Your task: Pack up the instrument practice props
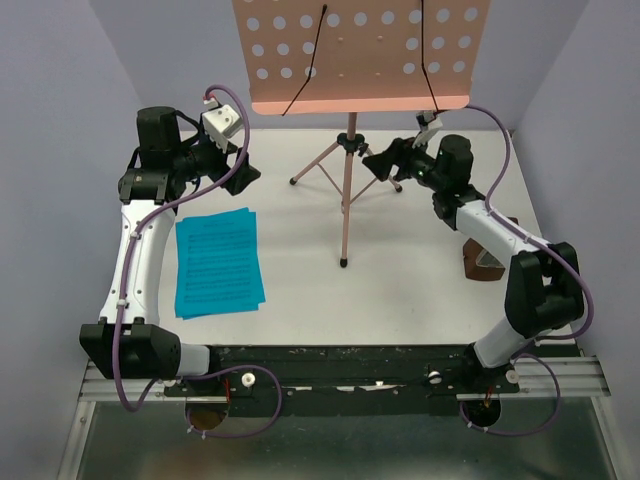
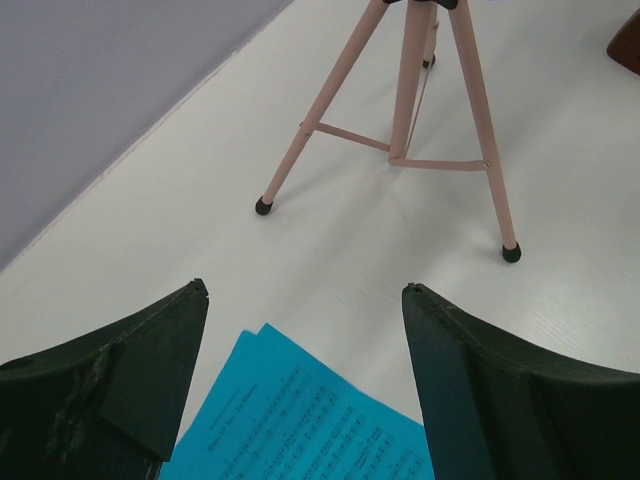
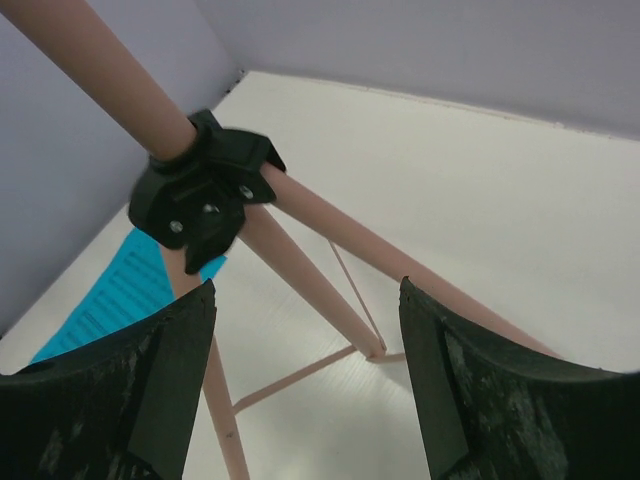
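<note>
Robotics lab test cell: left arm (image 1: 135, 260) & right arm (image 1: 495, 232) bolted to an aluminium rail (image 1: 565, 378) at the edge of a white tabletop (image 1: 400, 300), boxed in on 3 sides by plain lavender walls (image 1: 60, 100), w/ purple cables (image 1: 118, 345) looped along both; a pink music stand (image 1: 347, 200) stands as the prop.

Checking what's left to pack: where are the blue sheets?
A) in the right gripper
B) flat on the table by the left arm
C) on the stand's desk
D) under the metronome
B: the sheets lie flat on the table, left of the stand, with nothing gripping them.
</note>
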`<control>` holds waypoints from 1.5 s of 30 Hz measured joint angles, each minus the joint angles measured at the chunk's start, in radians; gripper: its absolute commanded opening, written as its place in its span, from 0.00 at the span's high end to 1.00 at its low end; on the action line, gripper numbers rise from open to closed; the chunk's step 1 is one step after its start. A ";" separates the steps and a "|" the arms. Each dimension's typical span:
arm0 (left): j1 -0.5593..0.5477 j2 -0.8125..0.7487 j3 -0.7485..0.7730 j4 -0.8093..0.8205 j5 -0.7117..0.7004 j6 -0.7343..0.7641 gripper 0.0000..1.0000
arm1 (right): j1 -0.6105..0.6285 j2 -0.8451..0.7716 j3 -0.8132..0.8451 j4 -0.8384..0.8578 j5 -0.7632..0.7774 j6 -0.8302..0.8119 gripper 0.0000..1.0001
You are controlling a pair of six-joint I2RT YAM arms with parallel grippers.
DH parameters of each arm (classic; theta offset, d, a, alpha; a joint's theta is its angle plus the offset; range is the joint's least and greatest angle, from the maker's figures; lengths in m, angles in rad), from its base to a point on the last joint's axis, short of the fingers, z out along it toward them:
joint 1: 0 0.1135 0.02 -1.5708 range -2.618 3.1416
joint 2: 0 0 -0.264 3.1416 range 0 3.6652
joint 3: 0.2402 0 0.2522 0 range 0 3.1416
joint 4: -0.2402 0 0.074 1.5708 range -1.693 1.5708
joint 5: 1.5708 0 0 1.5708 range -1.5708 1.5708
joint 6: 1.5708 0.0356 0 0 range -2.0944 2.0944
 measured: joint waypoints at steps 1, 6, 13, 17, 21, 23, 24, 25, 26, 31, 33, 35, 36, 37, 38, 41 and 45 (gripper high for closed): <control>-0.004 0.000 0.000 0.000 0.000 0.000 0.11 | 0.000 -0.001 -0.015 -0.005 0.001 -0.013 0.20; -0.027 0.000 0.000 0.000 0.000 0.000 0.11 | 0.001 -0.007 -0.090 -0.031 0.032 -0.086 0.20; -0.027 0.000 -0.017 -0.006 0.000 0.031 0.11 | 0.001 -0.050 -0.135 0.069 -0.010 -0.234 0.20; -0.027 0.000 -0.051 -0.029 -0.001 0.061 0.11 | 0.001 -0.055 -0.098 0.152 -0.081 -0.275 0.20; -0.027 -0.008 -0.088 -0.063 -0.005 0.089 0.11 | 0.002 -0.031 -0.015 0.236 -0.109 -0.264 0.20; -0.027 -0.018 -0.108 -0.082 -0.008 0.101 0.11 | 0.007 -0.002 0.015 0.272 -0.114 -0.249 0.21; -0.027 -0.023 -0.118 -0.095 -0.010 0.108 0.12 | 0.011 0.016 0.029 0.291 -0.116 -0.240 0.21; -0.027 -0.028 -0.126 -0.106 -0.013 0.114 0.11 | 0.013 0.036 0.041 0.311 -0.116 -0.230 0.20; -0.027 -0.036 -0.136 -0.121 -0.016 0.121 0.11 | 0.016 0.055 0.051 0.329 -0.116 -0.220 0.20; -0.029 -0.060 -0.173 -0.179 -0.024 0.140 0.12 | 0.041 0.129 0.076 0.418 -0.115 -0.167 0.22; -0.034 -0.064 -0.192 -0.190 -0.027 0.140 0.13 | 0.050 0.151 0.085 0.462 -0.116 -0.149 0.22; -0.040 -0.066 -0.214 -0.195 -0.027 0.137 0.13 | 0.058 0.174 0.095 0.511 -0.116 -0.127 0.23; -0.047 -0.066 -0.229 -0.198 -0.027 0.137 0.13 | 0.061 0.187 0.103 0.535 -0.116 -0.119 0.23; -0.051 -0.066 -0.242 -0.202 -0.027 0.136 0.13 | 0.065 0.203 0.113 0.558 -0.116 -0.109 0.23; -0.060 -0.066 -0.261 -0.206 -0.026 0.136 0.13 | 0.069 0.221 0.126 0.580 -0.115 -0.101 0.25; -0.086 -0.064 -0.298 -0.211 -0.026 0.135 0.14 | 0.085 0.285 0.181 0.632 -0.105 -0.089 0.38; -0.137 -0.042 -0.323 -0.175 -0.011 0.105 0.14 | 0.098 0.354 0.264 0.649 -0.085 -0.086 0.68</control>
